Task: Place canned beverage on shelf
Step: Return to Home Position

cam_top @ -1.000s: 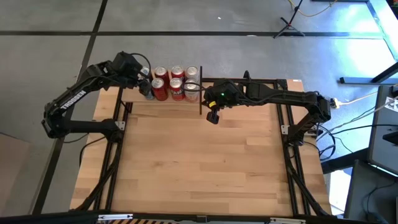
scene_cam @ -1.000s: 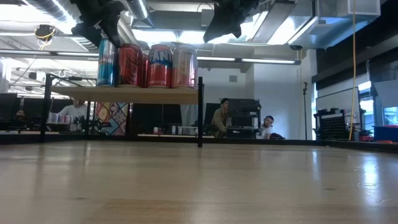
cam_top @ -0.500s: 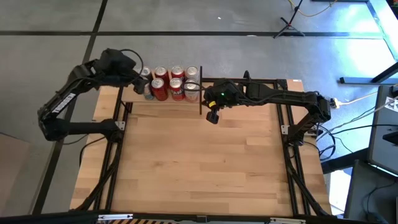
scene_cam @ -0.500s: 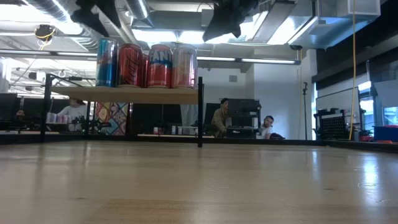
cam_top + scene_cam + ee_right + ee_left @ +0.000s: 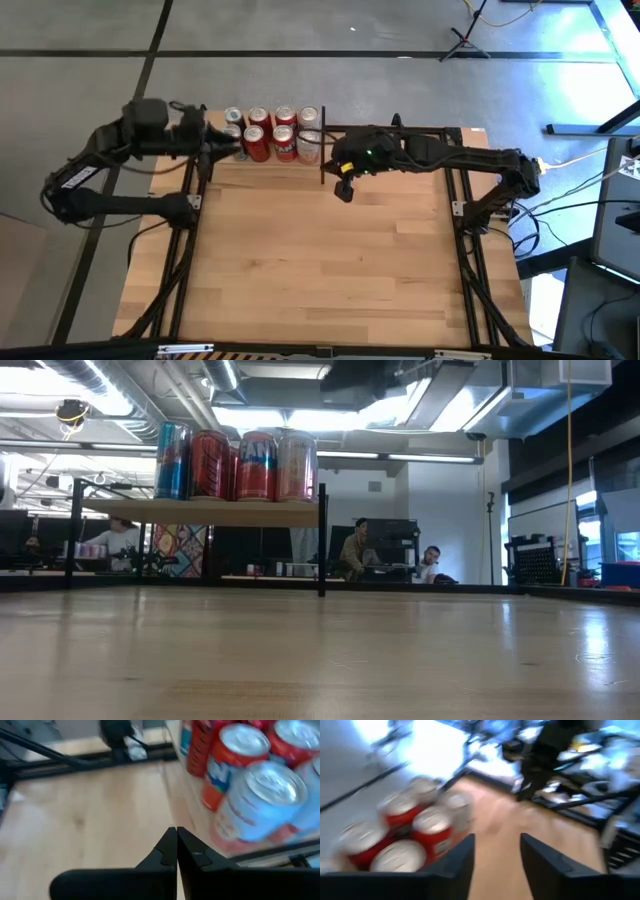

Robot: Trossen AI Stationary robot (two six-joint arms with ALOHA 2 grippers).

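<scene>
Several cans (image 5: 271, 132) stand upright in two rows on the shelf (image 5: 200, 512), a light-wood board on thin black posts at the table's far left; a blue can (image 5: 173, 460) is leftmost, with red ones (image 5: 256, 464) beside it. My left gripper (image 5: 496, 860) is open and holds nothing. It hangs left of the cans (image 5: 410, 835), above the shelf's left end (image 5: 228, 152). My right gripper (image 5: 176, 846) is shut and holds nothing. It hovers over the tabletop just right of the shelf's corner post (image 5: 343, 188), with the cans (image 5: 250, 785) off to one side.
Black frame rails (image 5: 465, 200) run along both sides of the wooden tabletop (image 5: 320, 260), which lies bare toward the near edge. Beyond the far edge, people sit at desks (image 5: 355, 550) in the room.
My left gripper has drawn away from the leftmost blue can, rising and moving toward the table's left edge, and has left the low view. The can stays upright on the shelf with the others.
</scene>
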